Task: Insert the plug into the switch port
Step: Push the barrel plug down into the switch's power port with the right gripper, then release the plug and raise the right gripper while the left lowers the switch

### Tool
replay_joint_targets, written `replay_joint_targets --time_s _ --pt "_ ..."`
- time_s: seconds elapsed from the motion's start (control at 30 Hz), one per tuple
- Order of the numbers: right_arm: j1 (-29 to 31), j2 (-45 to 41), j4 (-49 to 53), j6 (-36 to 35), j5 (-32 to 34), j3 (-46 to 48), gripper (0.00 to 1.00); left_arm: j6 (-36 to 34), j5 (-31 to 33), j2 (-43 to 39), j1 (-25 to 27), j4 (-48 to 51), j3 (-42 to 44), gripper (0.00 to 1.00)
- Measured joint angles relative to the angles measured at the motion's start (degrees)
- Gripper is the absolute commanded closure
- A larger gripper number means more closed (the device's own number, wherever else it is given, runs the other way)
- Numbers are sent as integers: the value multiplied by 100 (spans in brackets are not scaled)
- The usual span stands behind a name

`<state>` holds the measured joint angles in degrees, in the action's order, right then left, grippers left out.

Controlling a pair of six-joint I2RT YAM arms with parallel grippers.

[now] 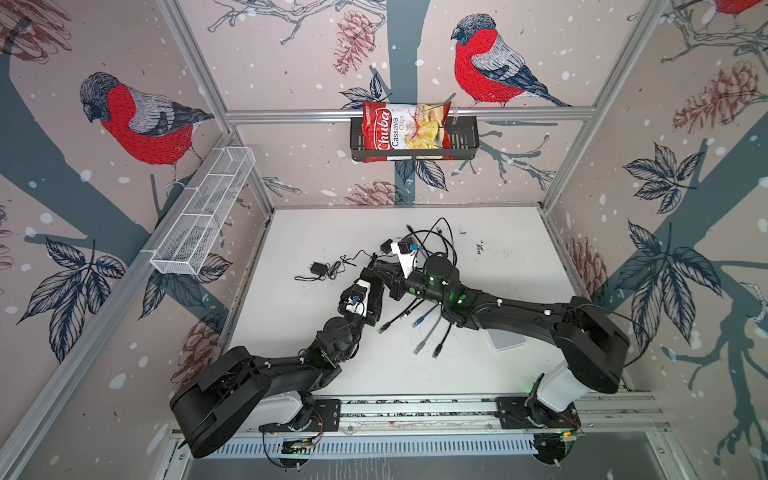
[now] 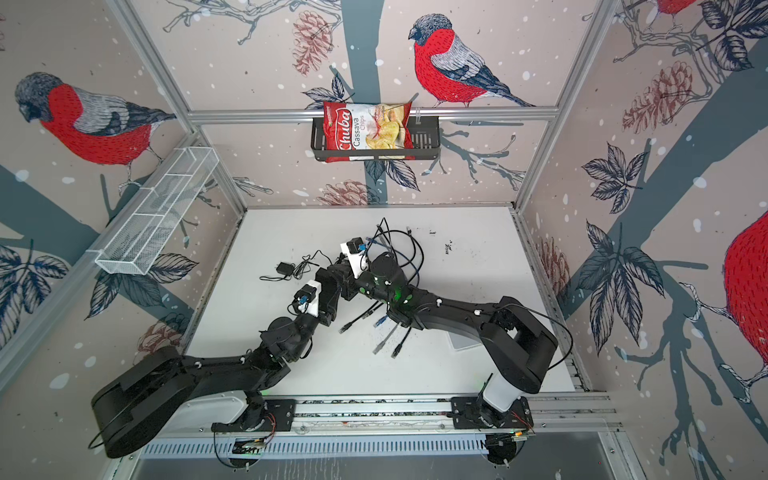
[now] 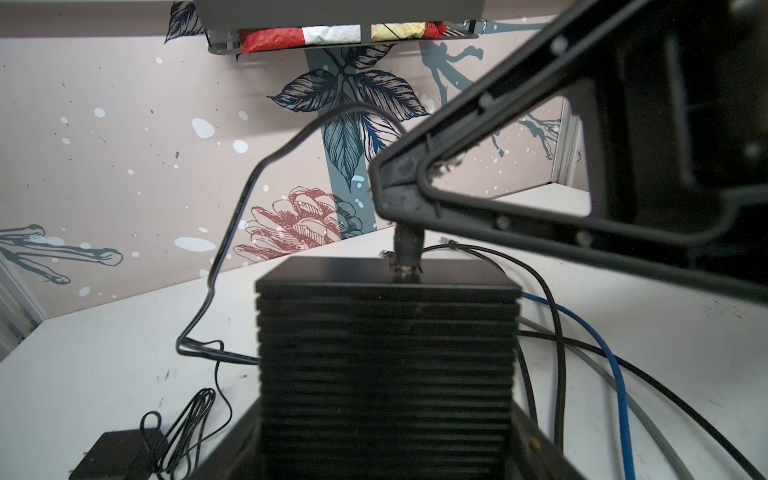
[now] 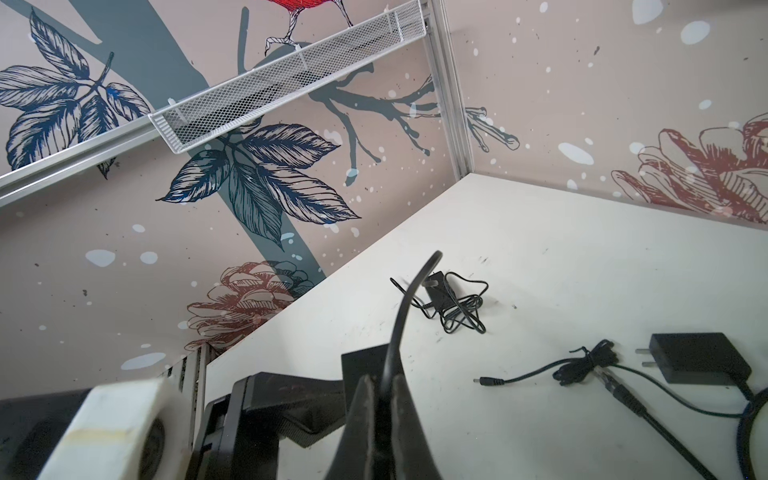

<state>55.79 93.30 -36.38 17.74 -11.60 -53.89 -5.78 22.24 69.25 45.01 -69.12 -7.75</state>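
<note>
Near the centre of both top views, we see two black robot arms meeting over a white bench [image 1: 498, 249], where they hide most of what they hold. At the lower centre of the left wrist view, we see the switch [image 3: 386, 353], a black ribbed box. The left fingers [image 3: 540, 453] clamp it from both sides. Above it, at the frame's centre, the right fingers [image 3: 399, 187] are pressed together on the plug [image 3: 408, 255], which points down and touches the switch's top face. We cannot tell whether it sits in a port. In the right wrist view, the plug's black cable [image 4: 405, 307] curves up out of those fingers.

At the upper centre of the top views, a black wall basket [image 1: 461, 141] holds a red and white bag [image 1: 405, 131] that reads "Chuba Cassava Chips". We see a white mesh shelf [image 1: 203, 212] at the left. On the bench, a small black power adapter [image 1: 319, 268] lies left of the arms. Loose network cables, one of them blue [image 1: 419, 321], fan out below them.
</note>
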Motion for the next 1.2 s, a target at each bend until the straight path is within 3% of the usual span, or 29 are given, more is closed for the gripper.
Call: replay_joint_targets --time_s 0.43,0.77,0.93,1.2 --pt "13 81 0 4 162 -173 98 111 -48 -122 -131 356 -197 61" --pt "-195 326 1491 4 387 -1099 89 1311 170 -328 -208 2804 -1117 61" --pt "-363 350 2098 4 114 -1255 66 2122 225 -354 -332 3722 -1172 62" --pt "-1005 46 2179 46 -238 -1261 29 2979 363 92 -472 5281 -1646 63"
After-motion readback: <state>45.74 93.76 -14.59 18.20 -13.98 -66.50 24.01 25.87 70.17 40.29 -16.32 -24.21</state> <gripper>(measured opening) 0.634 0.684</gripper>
